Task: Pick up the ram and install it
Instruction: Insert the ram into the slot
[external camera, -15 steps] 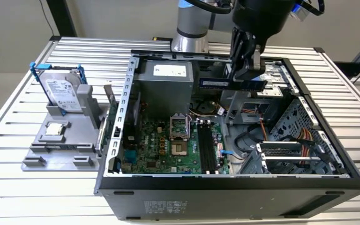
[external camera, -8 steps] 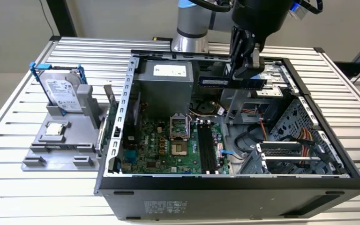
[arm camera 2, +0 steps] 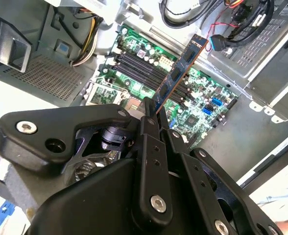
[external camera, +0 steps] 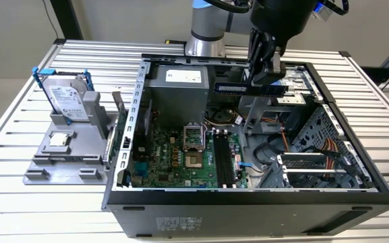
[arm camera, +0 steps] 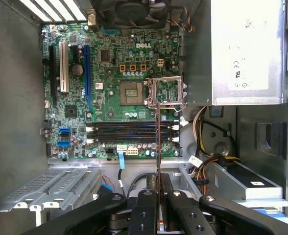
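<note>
My gripper (external camera: 263, 82) hangs above the open computer case (external camera: 138, 91), shut on the ram (external camera: 247, 89), a long dark blue stick with black chips held level over the case's far side. In the second wrist view the ram (arm camera 2: 179, 71) juts out from between the black fingers (arm camera 2: 149, 128), with the green motherboard (arm camera 2: 203, 110) below it. The first wrist view looks at the ram (arm camera: 158, 147) edge-on, crossing the black memory slots (arm camera: 124, 133) from above, well clear of them. On the board these slots (external camera: 223, 159) run beside the processor socket (external camera: 193, 137).
A silver hard drive in a blue frame (external camera: 66, 95) stands upright in a grey holder (external camera: 49, 169) at the exterior view's left, with a small square processor chip (external camera: 60, 139) in front. Inside the case are a power supply (external camera: 181, 83), cables (external camera: 316, 147) and a drive cage (external camera: 309, 169).
</note>
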Controlling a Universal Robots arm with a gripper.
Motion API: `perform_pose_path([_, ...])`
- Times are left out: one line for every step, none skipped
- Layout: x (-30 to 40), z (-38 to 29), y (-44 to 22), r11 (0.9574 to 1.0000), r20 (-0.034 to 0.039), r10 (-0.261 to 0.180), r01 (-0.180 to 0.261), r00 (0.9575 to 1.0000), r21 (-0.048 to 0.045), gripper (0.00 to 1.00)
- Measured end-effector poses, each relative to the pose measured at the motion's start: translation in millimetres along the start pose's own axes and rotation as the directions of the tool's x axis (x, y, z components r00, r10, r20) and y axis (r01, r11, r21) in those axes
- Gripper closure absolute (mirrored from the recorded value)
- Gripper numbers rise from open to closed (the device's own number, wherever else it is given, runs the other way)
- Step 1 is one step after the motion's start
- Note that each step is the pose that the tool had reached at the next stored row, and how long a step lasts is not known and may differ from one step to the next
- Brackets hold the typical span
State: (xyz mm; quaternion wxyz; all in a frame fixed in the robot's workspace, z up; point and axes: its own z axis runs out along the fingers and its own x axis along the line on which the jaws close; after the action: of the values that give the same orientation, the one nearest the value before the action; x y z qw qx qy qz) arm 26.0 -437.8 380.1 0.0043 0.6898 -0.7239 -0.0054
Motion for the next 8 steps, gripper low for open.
perform_pose_path([0.0, 0.0, 0.0, 1.0, -0.0001, 0.0, 0.0, 1.0, 0.0, 1.0])
perform_pose_path([0.0, -0.1, 0.0, 1.0, -0.0001, 0.0, 0.0, 1.0, 0.0, 1.0])
perform_pose_path([0.0, -0.1, 0.0, 1.0, -0.0001, 0.0, 0.0, 1.0, 0.0, 1.0])
perform_pose_path([0.0, -0.1, 0.0, 1.0, -0.0001, 0.0, 0.0, 1.0, 0.0, 1.0])
perform_pose_path([0.0, -0.1, 0.0, 1.0, 0.0, 0.0, 0.0, 1.0, 0.0, 1.0])
perform_pose_path([0.0, -0.1, 0.0, 1.0, 0.0, 0.002, -0.002, 1.0, 0.0, 1.0])
perform_pose_path([0.0, -0.1, 0.0, 1.0, 0.0, 0.006, -0.006, 1.0, 0.0, 1.0])
perform_pose_path([0.0, 0.0, 0.0, 0.9999, 0.0002, 0.012, -0.012, 0.9999, 0.0, 1.0])
